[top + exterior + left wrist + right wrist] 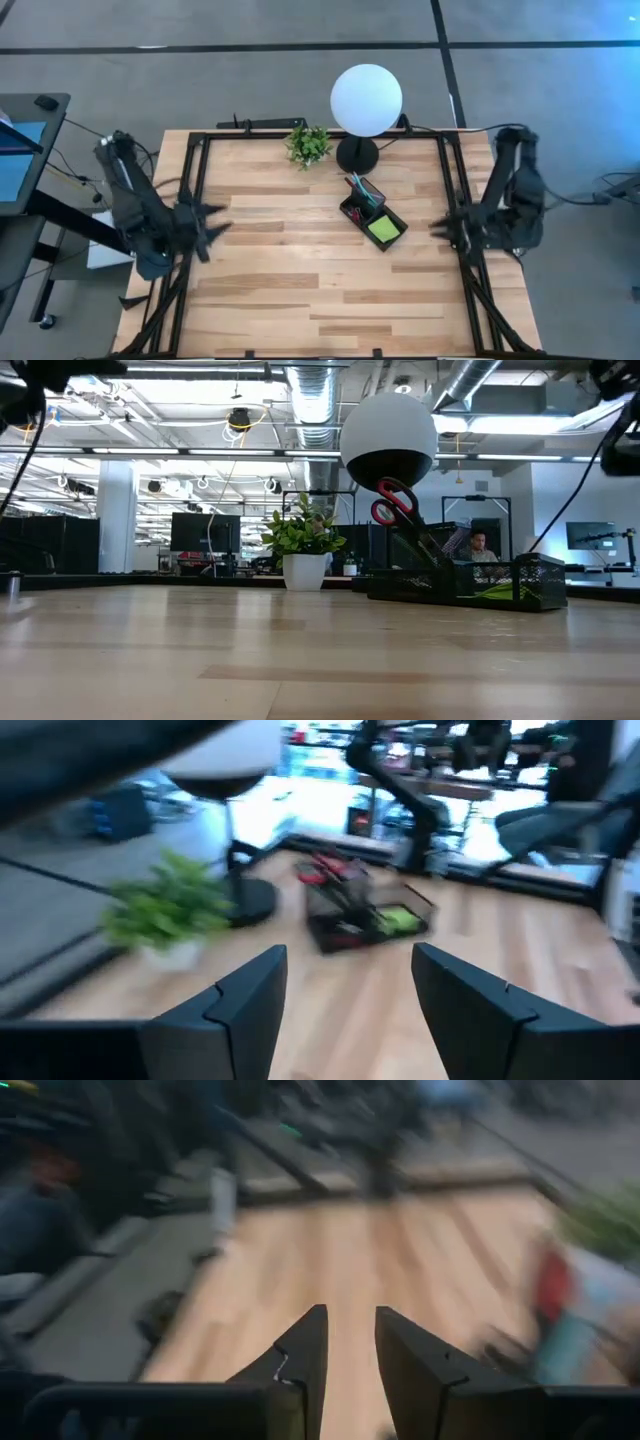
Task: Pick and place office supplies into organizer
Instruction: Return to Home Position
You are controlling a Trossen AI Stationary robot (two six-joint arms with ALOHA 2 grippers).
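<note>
Backing onto an office, wooden table was seen | organizer was found between left gripper, spread, empty, and right gripper, barely parted, empty.

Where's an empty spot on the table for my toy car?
Bare: the table between the left claw and the organizer, and everything on the organizer's side away from the globe lamp. Crowded: by the potted plant and lamp.
</note>
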